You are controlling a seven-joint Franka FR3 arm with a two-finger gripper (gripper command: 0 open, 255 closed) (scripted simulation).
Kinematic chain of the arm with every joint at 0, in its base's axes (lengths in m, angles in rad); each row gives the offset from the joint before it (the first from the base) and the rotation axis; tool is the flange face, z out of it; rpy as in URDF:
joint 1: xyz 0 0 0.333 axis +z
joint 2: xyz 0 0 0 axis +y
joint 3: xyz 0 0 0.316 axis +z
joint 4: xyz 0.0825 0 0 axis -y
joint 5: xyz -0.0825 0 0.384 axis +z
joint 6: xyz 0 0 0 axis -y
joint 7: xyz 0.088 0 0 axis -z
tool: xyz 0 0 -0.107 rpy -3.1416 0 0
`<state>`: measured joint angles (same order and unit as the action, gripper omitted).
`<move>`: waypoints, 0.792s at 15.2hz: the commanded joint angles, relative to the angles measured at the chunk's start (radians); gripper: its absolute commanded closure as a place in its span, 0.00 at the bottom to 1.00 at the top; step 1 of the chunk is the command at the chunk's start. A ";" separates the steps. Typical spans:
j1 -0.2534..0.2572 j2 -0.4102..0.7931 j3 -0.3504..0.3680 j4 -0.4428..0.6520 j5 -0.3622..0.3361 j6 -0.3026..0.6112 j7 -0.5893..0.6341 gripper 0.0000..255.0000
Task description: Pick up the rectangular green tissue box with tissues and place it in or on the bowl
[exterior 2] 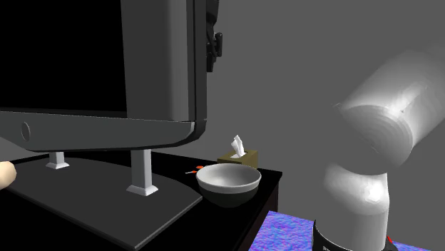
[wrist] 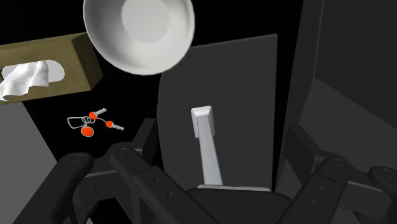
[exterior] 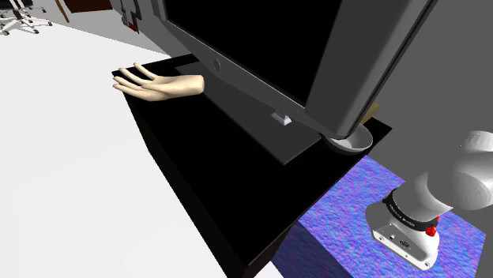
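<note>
The tissue box (wrist: pixel 57 63) is olive-green with a white tissue sticking out of its top; it stands on the black table beside the white bowl (wrist: pixel 140 32). In the second exterior view the tissue box (exterior 2: pixel 239 158) sits just behind the bowl (exterior 2: pixel 228 182), near the table's right end. The shoulder view shows most of the bowl (exterior: pixel 352 143) under the monitor's corner. My gripper (wrist: pixel 222 172) hangs open above the table, its black fingers (wrist: pixel 79 181) wide apart with nothing between them, some way from both box and bowl.
A large monitor (exterior 2: pixel 107 64) on a grey base plate (wrist: pixel 216 83) with white legs (wrist: pixel 207 143) takes up much of the black table (exterior: pixel 205 174). Small keys with red tags (wrist: pixel 92 121) lie near the box. A model hand (exterior: pixel 158 84) rests at the table's far end.
</note>
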<state>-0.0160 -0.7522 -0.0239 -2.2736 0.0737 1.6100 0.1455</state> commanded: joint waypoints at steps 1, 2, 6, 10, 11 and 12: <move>0.000 0.000 0.000 0.000 0.000 0.000 0.000 0.00; -0.009 0.019 -0.005 -0.006 -0.015 0.013 -0.003 0.00; -0.048 0.100 -0.026 -0.025 -0.077 0.064 -0.010 0.00; -0.089 0.189 -0.049 -0.034 -0.140 0.115 -0.012 0.00; -0.099 0.212 -0.055 -0.034 -0.156 0.128 -0.012 0.00; -0.109 0.235 -0.061 -0.034 -0.172 0.140 -0.011 0.00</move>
<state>-0.1132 -0.5344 -0.0775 -2.3000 -0.0802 1.7361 0.1358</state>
